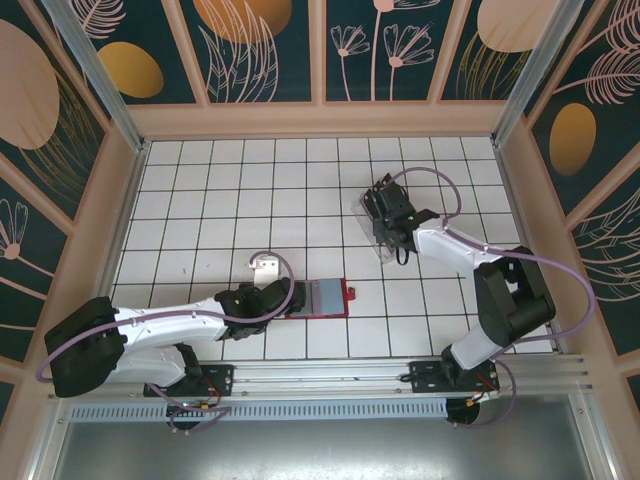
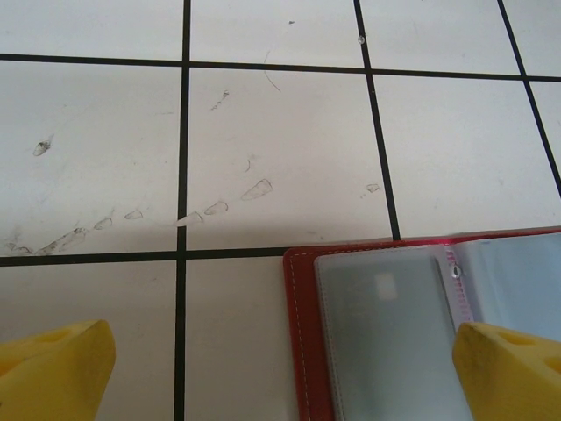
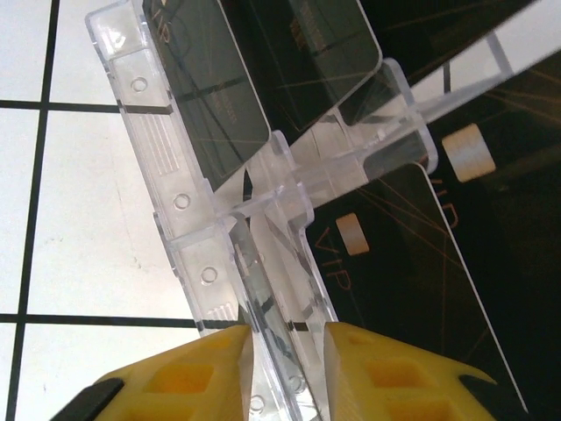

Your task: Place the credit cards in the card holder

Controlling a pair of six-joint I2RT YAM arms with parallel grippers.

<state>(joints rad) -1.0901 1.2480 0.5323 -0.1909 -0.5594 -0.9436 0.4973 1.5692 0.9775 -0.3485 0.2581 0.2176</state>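
Locate the card holder on the white tiled table, just ahead of the left arm. It lies open and flat: a red stitched cover with a tab on its far-right edge, and smooth grey-blue translucent pockets inside.

In the left wrist view, you see the holder's rounded red corner and one pocket, with scuff marks on the matte table beside it. The left gripper has its yellow fingers spread wide, one over bare tile and the other over the pockets, holding nothing.

The credit cards stand in a clear, ribbed plastic tray, well apart from the holder, at the right. They are glossy black with rounded corners, gold "VIP" lettering and a beige chip patch.

The right gripper has its yellow fingers drawn close on either side of a clear tray rib. You cannot tell whether they clamp it.

From above, the right gripper sits over the tray.
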